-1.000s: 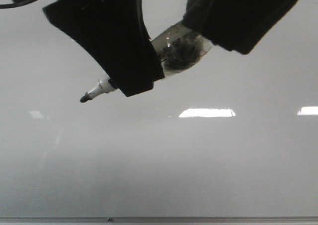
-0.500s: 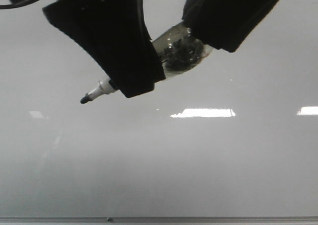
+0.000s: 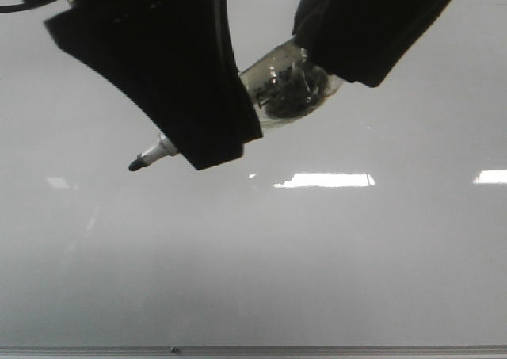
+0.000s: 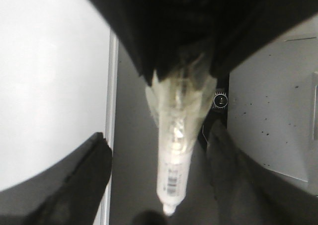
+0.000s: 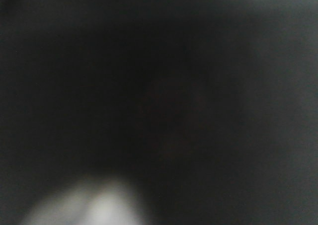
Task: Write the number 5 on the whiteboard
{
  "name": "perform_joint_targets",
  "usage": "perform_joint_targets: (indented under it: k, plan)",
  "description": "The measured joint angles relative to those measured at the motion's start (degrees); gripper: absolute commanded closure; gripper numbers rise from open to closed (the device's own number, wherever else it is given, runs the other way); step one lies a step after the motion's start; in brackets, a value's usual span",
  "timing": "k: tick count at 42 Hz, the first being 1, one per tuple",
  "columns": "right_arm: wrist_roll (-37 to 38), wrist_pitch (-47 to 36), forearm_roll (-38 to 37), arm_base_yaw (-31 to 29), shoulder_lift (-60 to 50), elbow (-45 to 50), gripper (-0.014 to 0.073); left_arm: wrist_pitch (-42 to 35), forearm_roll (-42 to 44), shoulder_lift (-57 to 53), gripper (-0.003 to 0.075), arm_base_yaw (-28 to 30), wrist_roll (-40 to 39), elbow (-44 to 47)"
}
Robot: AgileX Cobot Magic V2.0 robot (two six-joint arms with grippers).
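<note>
The whiteboard [image 3: 317,256] fills the front view, pale grey and glossy. No number 5 is in view on it. A white marker [image 3: 289,89], wrapped in clear tape, hangs slanted above the board with its black tip [image 3: 135,166] low on the left. My right gripper [image 3: 372,26] is shut on its taped rear end. My left gripper [image 3: 182,74] covers the marker's middle. In the left wrist view, the marker [image 4: 174,155] runs between the left gripper [image 4: 159,140] and its fingers [image 4: 84,180], which stand apart from it. The right wrist view is dark and blurred.
A thin metal edge strip [image 3: 317,349] runs along the board's near edge, with a small dark speck [image 3: 174,349] on it. Bright light reflections [image 3: 329,180] lie on the board. Beyond the board's edge strip [image 4: 112,86] is a grey speckled surface [image 4: 268,111].
The marker tip has dropped slightly toward the board. The left gripper has opened around the marker, covering more of its neck.
</note>
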Motion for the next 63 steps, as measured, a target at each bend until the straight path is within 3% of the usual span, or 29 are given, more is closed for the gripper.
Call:
perform_joint_targets:
  k: [8, 14, 27, 36, 44, 49, 53, 56, 63]
  plan:
    - [0.00, -0.66, 0.00, 0.00, 0.00, 0.00, 0.0592, 0.68, 5.62, -1.30, 0.0295, 0.13, -5.74, 0.00]
    - [0.00, -1.01, -0.12, 0.00, 0.00, 0.00, 0.0592, 1.68, 5.20, -3.03, 0.0297, 3.63, -6.79, 0.67]
    - [2.39, 0.12, -0.32, 0.00, 0.00, 0.00, 0.0592, 0.86, -4.12, -10.57, 0.0300, 24.90, -7.13, 4.69]
    - [15.24, 0.56, -6.68, -3.48, -1.43, 0.00, 0.0592, -2.52, -8.01, -23.68, 0.0300, 35.54, -7.25, 10.38]
    - [26.15, 0.48, -7.32, -14.04, -7.41, 0.13, 0.0592, -2.65, -9.18, -30.22, 0.0300, 37.37, -7.84, 15.59]
    - [28.37, -2.20, -6.44, -17.78, -11.79, 2.85, 0.0592, -3.28, -9.80, -31.42, 0.0300, 37.37, -8.15, 17.12]
    - [28.63, -5.18, -4.72, -18.48, -15.98, 6.89, 0.0608, -3.67, -10.07, -31.52, 0.0300, 37.37, -8.18, 17.27]
    - [28.63, -7.36, -3.67, -18.56, -18.88, 10.01, 0.0665, -4.09, -10.16, -31.52, 0.0300, 37.37, -8.28, 17.37]
    - [29.11, -15.02, -3.04, -18.56, -25.70, 18.40, 0.0659, -4.58, -10.20, -31.52, 0.0300, 37.37, -8.40, 17.37]
